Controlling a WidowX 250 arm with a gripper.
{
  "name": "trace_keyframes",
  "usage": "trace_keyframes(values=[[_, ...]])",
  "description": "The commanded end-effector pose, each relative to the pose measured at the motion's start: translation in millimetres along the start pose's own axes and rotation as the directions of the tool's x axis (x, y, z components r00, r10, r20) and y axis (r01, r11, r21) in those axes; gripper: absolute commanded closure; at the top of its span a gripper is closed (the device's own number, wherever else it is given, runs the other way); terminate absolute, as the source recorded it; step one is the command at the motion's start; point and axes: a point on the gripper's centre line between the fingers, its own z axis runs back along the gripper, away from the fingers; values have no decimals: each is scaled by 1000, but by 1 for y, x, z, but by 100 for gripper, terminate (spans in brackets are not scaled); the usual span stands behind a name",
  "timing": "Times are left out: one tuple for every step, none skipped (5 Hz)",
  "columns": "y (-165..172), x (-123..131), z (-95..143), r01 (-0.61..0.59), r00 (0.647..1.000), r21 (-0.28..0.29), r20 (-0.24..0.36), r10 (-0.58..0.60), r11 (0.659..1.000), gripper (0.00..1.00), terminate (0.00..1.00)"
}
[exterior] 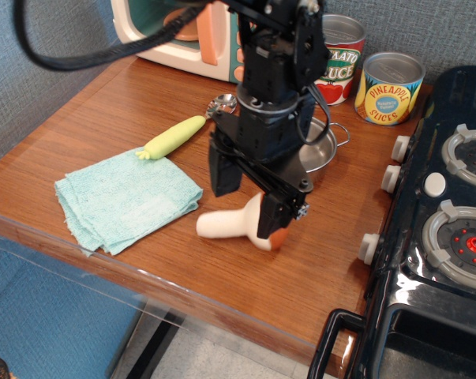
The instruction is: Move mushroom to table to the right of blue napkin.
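Note:
The mushroom [228, 224] lies on its side on the table [214, 272], cream stem pointing left and red-orange cap [275, 239] to the right. It rests just right of the blue napkin [125, 198], close to the napkin's right corner. My gripper [249, 197] hangs directly over the mushroom with its jaws spread apart. One finger is over the stem and the other sits by the cap, partly hiding it. I cannot tell whether that finger still touches the cap.
A steel pot [323, 148] stands behind the gripper. A yellow-green handled spoon [180, 133] lies behind the napkin. Two cans [388, 88] and a toy microwave [182, 35] stand at the back. The black toy stove [439, 229] fills the right side. The table's front edge is near.

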Motion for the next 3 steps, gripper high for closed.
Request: trace_keyframes(values=[[-7,-10,21,-154,984,70,98,147,986,0,0],[-7,-10,21,-154,984,70,98,147,986,0,0],[-7,-10,21,-154,984,70,98,147,986,0,100]])
